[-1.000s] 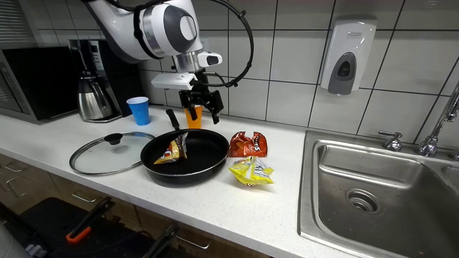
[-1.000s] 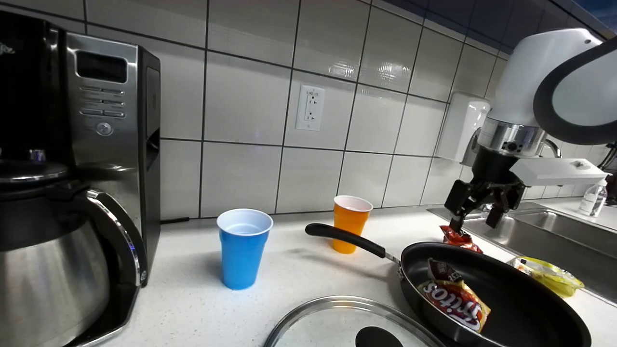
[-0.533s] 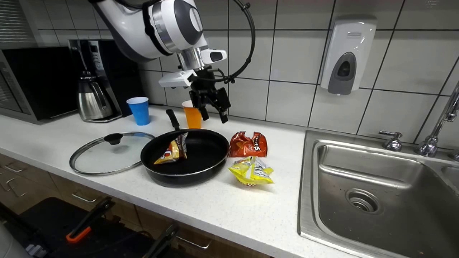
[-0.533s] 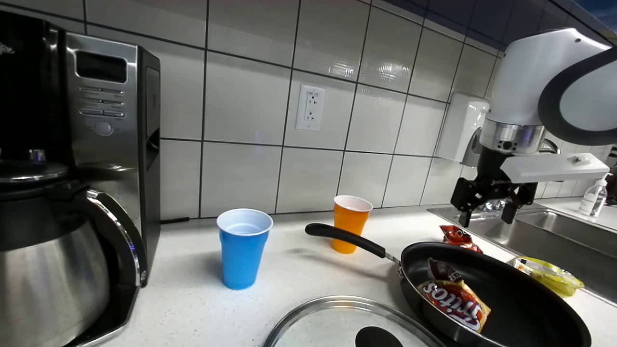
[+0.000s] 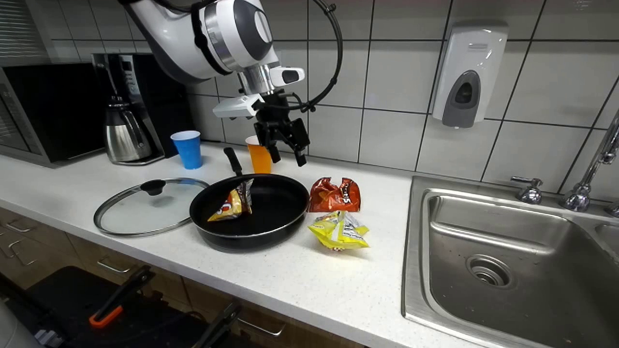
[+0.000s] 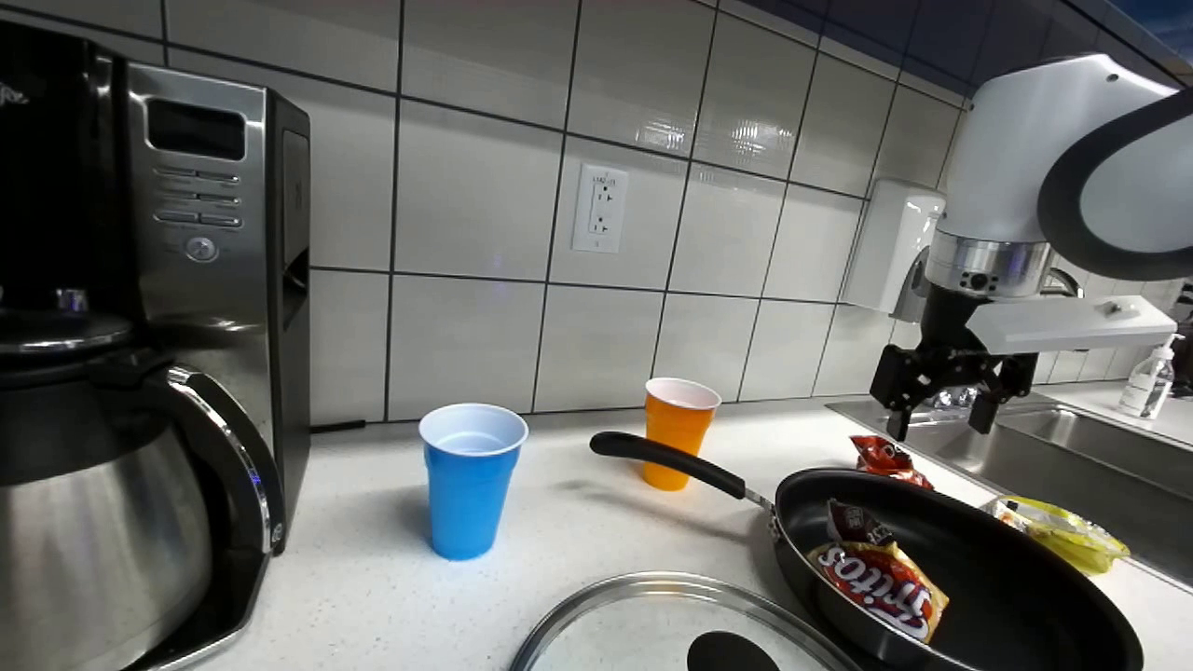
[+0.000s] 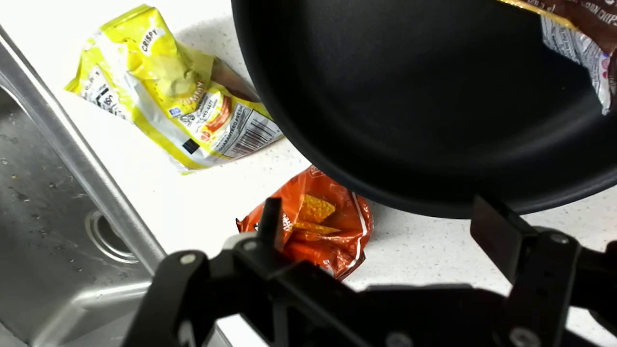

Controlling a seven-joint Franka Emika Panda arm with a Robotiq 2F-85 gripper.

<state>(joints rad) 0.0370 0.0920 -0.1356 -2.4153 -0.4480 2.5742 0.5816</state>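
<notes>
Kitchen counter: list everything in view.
Counter: 1, white, along wall
Sink: 1, silver, in counter
Faucet: 1, silver, at sink
Pan: 1, black, on counter
Lid: 1, clear, beside pan
Fritos bag: 1, multicoloured, in pan
Red bag: 1, red, beside pan
Yellow bag: 1, yellow, beside pan
Cups: 2, blue and orange, on counter
Microwave, coffee maker: 1 each, black and grey, on counter
Outlet, dispenser: 1 each, white, on wall
Bottle: 1, clear, beyond sink
Cabinet fronts: several, brown, below counter
Arm: 1, white, above counter
Gripper: 1, black, open above counter
</notes>
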